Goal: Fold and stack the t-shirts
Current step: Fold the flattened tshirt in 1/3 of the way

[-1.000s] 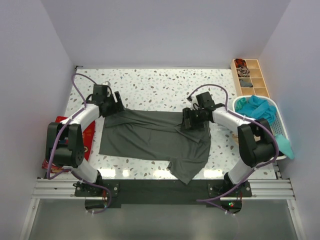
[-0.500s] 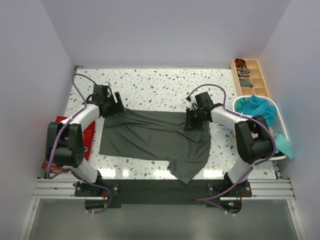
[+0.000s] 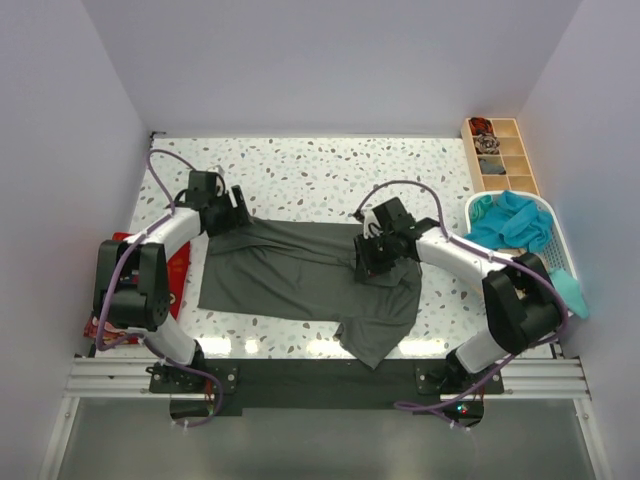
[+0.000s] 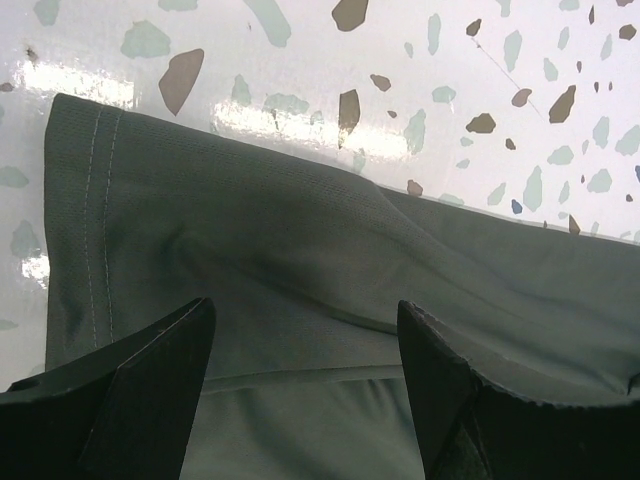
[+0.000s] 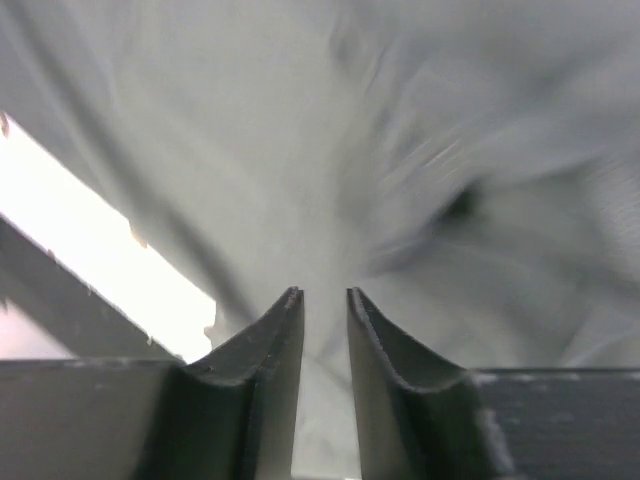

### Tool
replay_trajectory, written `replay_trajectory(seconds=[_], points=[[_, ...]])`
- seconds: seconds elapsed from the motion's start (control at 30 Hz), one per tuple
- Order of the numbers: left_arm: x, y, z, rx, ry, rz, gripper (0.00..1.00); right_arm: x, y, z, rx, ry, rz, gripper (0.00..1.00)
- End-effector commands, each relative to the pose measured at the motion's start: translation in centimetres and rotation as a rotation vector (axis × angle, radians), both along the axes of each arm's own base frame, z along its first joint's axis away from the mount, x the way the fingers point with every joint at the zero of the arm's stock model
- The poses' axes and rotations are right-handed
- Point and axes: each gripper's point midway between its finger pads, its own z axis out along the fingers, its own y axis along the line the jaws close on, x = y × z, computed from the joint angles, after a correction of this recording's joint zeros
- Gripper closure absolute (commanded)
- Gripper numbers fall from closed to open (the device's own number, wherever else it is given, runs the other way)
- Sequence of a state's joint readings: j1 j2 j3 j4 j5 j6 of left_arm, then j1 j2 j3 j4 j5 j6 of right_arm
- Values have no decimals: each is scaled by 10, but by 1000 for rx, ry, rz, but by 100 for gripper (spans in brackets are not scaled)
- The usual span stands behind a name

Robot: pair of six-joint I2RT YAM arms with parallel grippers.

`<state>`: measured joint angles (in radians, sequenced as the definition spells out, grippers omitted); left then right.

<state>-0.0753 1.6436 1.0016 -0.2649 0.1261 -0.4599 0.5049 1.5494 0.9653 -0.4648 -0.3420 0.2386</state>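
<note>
Right gripper [image 3: 368, 260] shifts centreward on the partly folded dark grey-green t-shirt [image 3: 290, 275], jaws nearly together, grip unclear; left gripper [image 3: 238, 206] gapes at 10 o'clock; folding seemingly started.

1. I count 2 arms, the left arm [image 3: 165, 240] and the right arm [image 3: 460, 250].
2. I count 2 grippers, the left gripper [image 3: 232, 208] and the right gripper [image 3: 372, 262].
3. I see 1 dark grey-green t-shirt [image 3: 290, 275] and 1 red t-shirt [image 3: 178, 272].
4. I see 1 white basket [image 3: 556, 245] holding teal cloth [image 3: 510, 218]; I cannot tell how many shirts that makes.
5. I see 1 wooden compartment tray [image 3: 500, 150].
6. I see 1 table [image 3: 320, 170].
</note>
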Motion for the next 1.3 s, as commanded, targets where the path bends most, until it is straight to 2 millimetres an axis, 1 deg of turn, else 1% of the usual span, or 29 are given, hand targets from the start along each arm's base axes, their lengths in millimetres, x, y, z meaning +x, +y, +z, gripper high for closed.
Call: replay_trajectory(seconds=[0.0, 0.03, 0.1, 0.13, 0.2, 0.23, 0.27, 0.33, 0.37, 0.47, 0.5, 0.57, 0.6, 0.67, 0.7, 0.73, 0.77, 0.8, 0.9, 1.0, 1.13, 1.2, 1.27], points=[[5, -5, 0, -18, -22, -27, 22, -55, 1, -11, -17, 169, 37, 70], [3, -5, -1, -16, -18, -26, 22, -54, -3, -3, -19, 134, 12, 70], [4, -5, -1, -16, -19, -28, 22, -51, -7, 6, -19, 80, -5, 58], [3, -5, -1, -15, -19, -28, 22, -40, -16, 11, -63, 20, -58, 55], [4, -6, -1, -19, -21, -31, 22, -24, -19, 35, -60, -92, -88, 52], [4, -6, 1, -21, -24, -31, 22, -13, -24, 42, -80, -147, -123, 50], [4, -6, 0, -20, -22, -31, 22, 4, -37, 47, -136, -223, -197, 44], [4, -7, 1, -25, -28, -33, 22, 25, -43, 54, -163, -293, -246, 43], [4, -7, 1, -26, -26, -34, 22, 37, -43, 50, -173, -285, -258, 43], [4, -8, 2, -30, -28, -39, 22, 63, -45, 45, -200, -299, -308, 44], [4, -8, 2, -29, -29, -38, 22, 69, -46, 29, -236, -277, -320, 45], [4, -8, 3, -28, -31, -39, 22, 83, -44, 24, -245, -286, -333, 47], [3, -8, 3, -31, -31, -39, 22, 88, -44, 13, -259, -273, -334, 48], [3, -8, 3, -28, -33, -41, 22, 102, -42, 12, -239, -287, -343, 50], [2, -8, 2, -26, -30, -41, 22, 104, -40, 6, -242, -272, -332, 50], [3, -7, 1, -25, -30, -41, 22, 107, -39, 4, -243, -269, -328, 51], [2, -7, 1, -24, -27, -40, 22, 111, -38, 6, -239, -277, -328, 51], [2, -7, 1, -24, -27, -40, 22, 111, -37, 4, -241, -269, -317, 52], [2, -6, -1, -19, -23, -38, 22, 111, -31, 7, -218, -265, -301, 53], [3, -7, -4, -20, -18, -39, 22, 104, -24, 7, -167, -230, -289, 54], [2, -7, -7, -24, -10, -41, 22, 92, -11, 10, -82, -186, -287, 53], [3, -7, -7, -24, -10, -41, 22, 87, -12, 6, -86, -150, -301, 53], [2, -8, -8, -25, -7, -42, 22, 85, -12, 7, -89, -134, -313, 56]])
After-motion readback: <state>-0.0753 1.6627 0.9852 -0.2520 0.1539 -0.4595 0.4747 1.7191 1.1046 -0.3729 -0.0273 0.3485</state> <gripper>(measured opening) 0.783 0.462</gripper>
